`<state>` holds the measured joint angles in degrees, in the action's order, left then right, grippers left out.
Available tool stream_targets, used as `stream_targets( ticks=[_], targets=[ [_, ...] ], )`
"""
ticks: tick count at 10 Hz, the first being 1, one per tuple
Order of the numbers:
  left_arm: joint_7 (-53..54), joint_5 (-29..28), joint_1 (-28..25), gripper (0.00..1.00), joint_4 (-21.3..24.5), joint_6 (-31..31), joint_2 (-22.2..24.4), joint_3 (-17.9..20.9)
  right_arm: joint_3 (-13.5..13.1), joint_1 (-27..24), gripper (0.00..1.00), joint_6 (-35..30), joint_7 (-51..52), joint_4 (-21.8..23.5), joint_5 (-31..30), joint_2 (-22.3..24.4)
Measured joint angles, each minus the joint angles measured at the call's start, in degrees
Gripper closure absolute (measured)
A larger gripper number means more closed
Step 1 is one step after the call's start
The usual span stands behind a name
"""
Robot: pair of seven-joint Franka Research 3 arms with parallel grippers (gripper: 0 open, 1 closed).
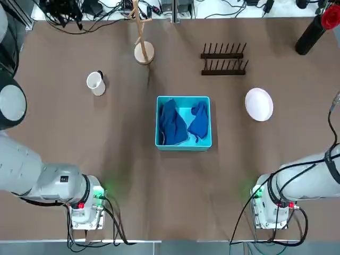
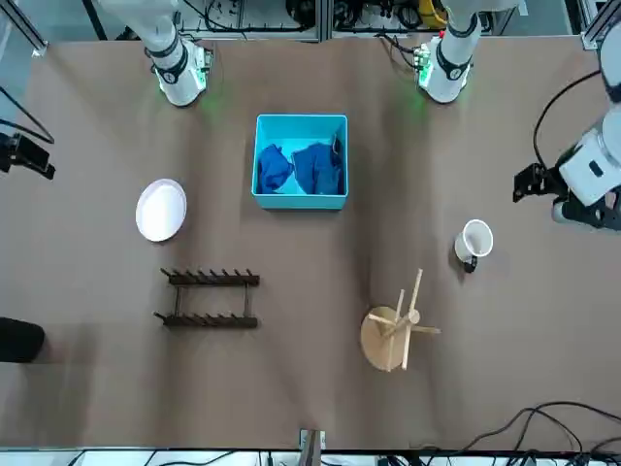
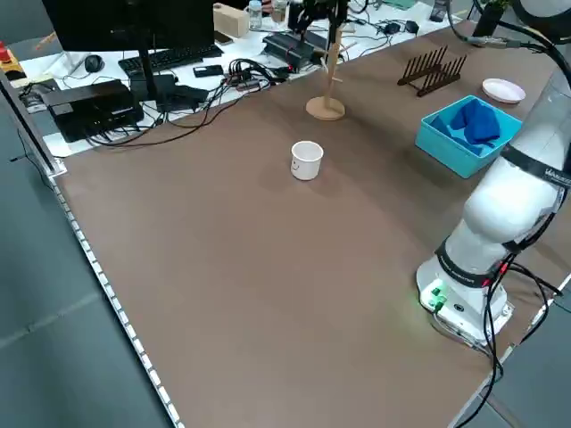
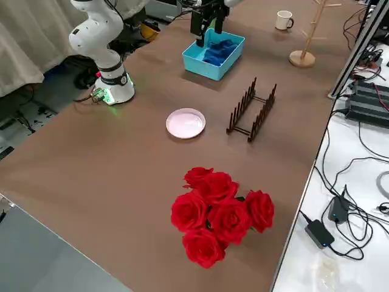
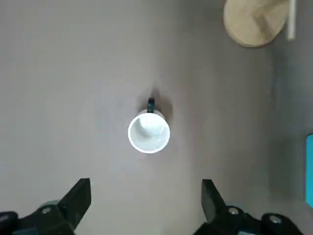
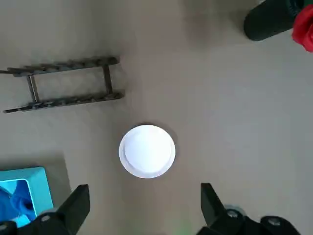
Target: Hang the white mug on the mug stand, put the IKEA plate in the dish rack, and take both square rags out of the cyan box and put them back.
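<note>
The left pincer hangs wide open and empty above the white mug, which stands upright on the worktop near the mug stand. Best to come straight down and pinch the rim opposite the handle (dark here). The right pincer, open and empty too, hovers over the plate.

The table has a matt brown surface. The mug and plate look glossy white. The stand is pale wood, the rack dark wood. The box looks like smooth cyan plastic and holds 2 soft blue cloth rags.
</note>
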<state>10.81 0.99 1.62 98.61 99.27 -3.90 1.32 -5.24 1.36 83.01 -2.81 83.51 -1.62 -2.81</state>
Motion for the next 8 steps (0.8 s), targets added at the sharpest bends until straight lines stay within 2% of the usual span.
stream_targets(
  ticks=[2, 4, 6, 8],
  targets=[
    [1.54, 0.0, -0.07, 0.0, 5.28, 5.92, -0.16, 1.67, -0.02, 0.01, 0.0, 0.04, 0.0, 0.77, 0.0, -0.85],
    [4.1, 0.07, -0.15, 0.0, 10.92, 13.36, -0.34, 3.14, -0.08, -0.03, 0.0, 2.85, -0.02, 4.06, 0.0, -1.97],
    [5.43, 0.34, -0.19, 0.0, 16.89, 21.6, -0.98, 4.02, -0.37, -0.53, 0.0, 10.14, 0.06, 11.46, 0.0, -2.64],
    [6.93, 0.4, -0.18, 0.0, 21.11, 28.38, -3.95, 4.08, -0.61, -2.18, 0.01, 19.34, 3.22, 20.97, -0.01, -3.04]
  ],
)
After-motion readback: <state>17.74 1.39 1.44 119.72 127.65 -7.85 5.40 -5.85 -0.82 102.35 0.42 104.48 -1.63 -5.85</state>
